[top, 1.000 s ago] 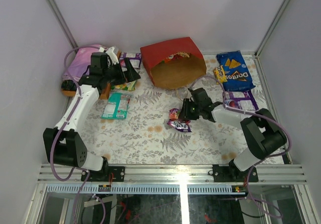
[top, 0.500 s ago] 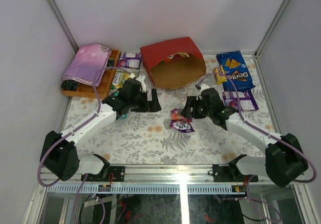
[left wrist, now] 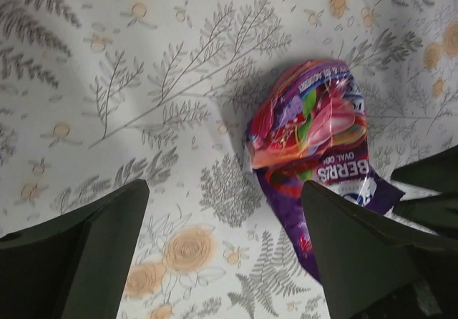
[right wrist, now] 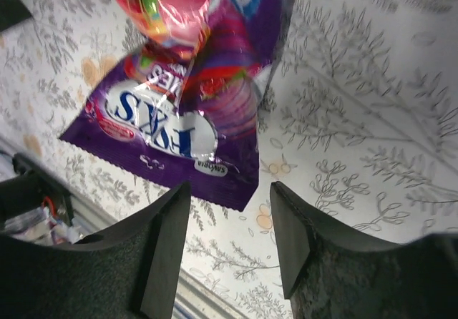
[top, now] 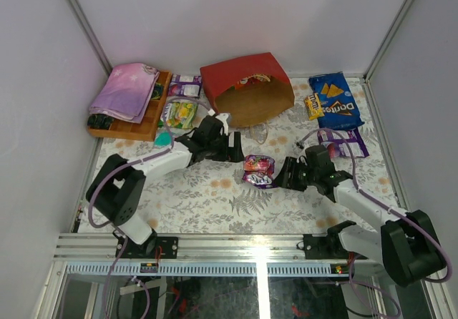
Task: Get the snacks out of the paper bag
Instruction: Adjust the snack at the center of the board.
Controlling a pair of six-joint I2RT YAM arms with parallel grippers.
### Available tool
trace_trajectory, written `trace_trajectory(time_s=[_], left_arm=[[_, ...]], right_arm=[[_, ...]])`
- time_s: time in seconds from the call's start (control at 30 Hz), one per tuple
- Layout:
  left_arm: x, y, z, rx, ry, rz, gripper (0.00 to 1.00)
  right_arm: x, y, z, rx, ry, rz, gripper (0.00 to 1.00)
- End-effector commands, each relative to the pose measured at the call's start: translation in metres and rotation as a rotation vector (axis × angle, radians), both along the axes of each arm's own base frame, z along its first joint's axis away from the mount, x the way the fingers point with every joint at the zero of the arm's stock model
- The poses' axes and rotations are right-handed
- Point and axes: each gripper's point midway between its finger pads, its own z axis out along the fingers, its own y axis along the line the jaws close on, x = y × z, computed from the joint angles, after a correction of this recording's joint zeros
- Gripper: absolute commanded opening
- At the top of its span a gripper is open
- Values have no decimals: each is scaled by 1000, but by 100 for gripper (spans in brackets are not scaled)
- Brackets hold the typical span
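At the left hand (left wrist: 229,219), middle of the frame: spread wide, holding nothing, hanging low over the floral surface (left wrist: 143,83). At the right hand (right wrist: 229,226), a little to the right and lower: parted too, gripping nothing. Between the two, flat on the surface and touched by neither: a purple berry packet (top: 257,170), crumpled at its upper end and already out.

Further up, at top centre: the paper bag (top: 243,69), on its side, brown mouth turned down the frame, with a printed packet (top: 250,80) peeking just inside the lip. Off to the upper right, a blue Doritos bag (top: 335,104) and a purple-white pack (top: 345,144); off to the upper left, a yellow-green bag (top: 180,111).

Probably light, glossy and slippery, with thin crinkling film and crushable contents. Best pinched gently at a sealed edge or corner, not across the puffed middle. Likely to skid or fold if pushed, that light bag, so worth bracing at the lip
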Motion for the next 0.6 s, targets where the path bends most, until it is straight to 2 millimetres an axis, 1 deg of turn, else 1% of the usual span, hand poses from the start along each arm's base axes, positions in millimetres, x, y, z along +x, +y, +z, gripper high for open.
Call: trace_trajectory(time_s=[0.0,0.1,0.27,0.33,0.47,0.57], left_arm=[[31,-24,16,-70,-119,-37,86],[35,-28,6,-64,-115,-48,85],[41,-32,-2,-57,-122,-53,83],[44,-34,-5,-54,-116,-54,81],[48,-38,-9,-53,-115,-56,79],[50,-41,-7,-64,-128,-70,78]], right_arm=[[-19,20,-2,161,105,55,54],[-22,21,-10,190,139,53,52],[-20,23,-15,208,165,58,46],[-19,23,-16,212,169,56,38],[-16,24,-17,219,167,53,27],[-14,25,-19,224,171,51,17]])
